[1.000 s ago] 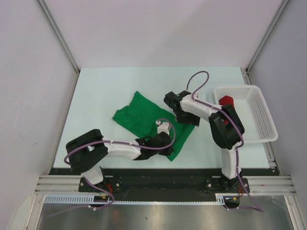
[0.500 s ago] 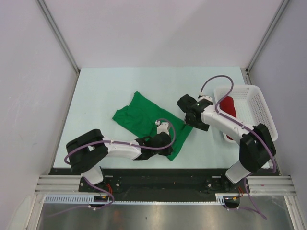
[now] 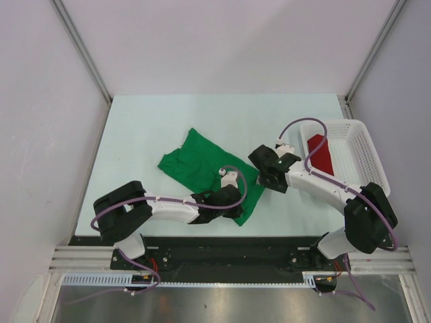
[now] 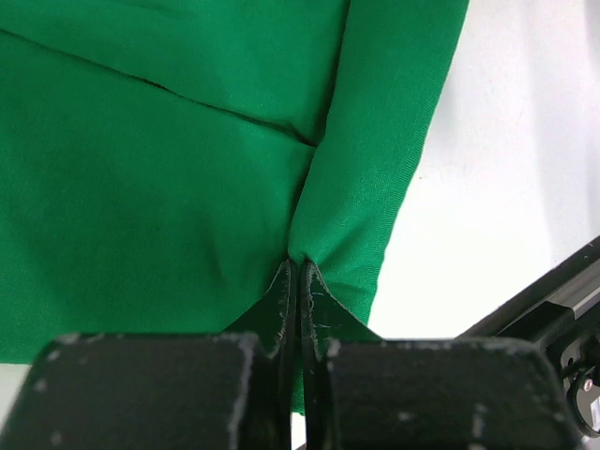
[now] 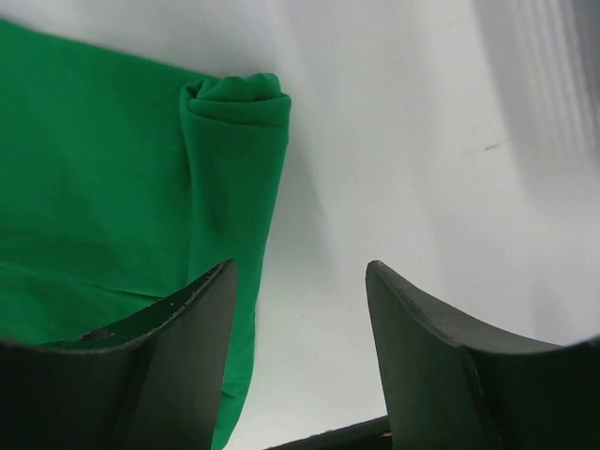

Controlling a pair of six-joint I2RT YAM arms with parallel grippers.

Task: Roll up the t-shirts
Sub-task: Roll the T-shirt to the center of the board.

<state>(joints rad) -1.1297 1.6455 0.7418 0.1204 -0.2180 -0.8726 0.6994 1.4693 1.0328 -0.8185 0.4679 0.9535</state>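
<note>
The green t-shirt is soft, matte knit cloth, lying flattened in a rough slanted quadrilateral near the middle of the pale, smooth tabletop. Shallow creases run across it, and one long fold line crosses it in the left wrist view. At its right edge the cloth is turned over into a narrow tube with a small rounded, curled end. The red t-shirt is an elongated bundle lying inside the white plastic mesh basket, which stands at the right side of the tabletop, well apart from the green one.

The left pincer has its dark, flat fingers pressed together, pinching a puckered ridge of the green t-shirt at its near edge; the cloth gathers into a raised pleat right at the tips. The right pincer is spread wide and holds nothing. Its left finger hangs over the tubed edge of the green cloth and its right finger over bare tabletop; whether the tips touch the surface cannot be told
</note>
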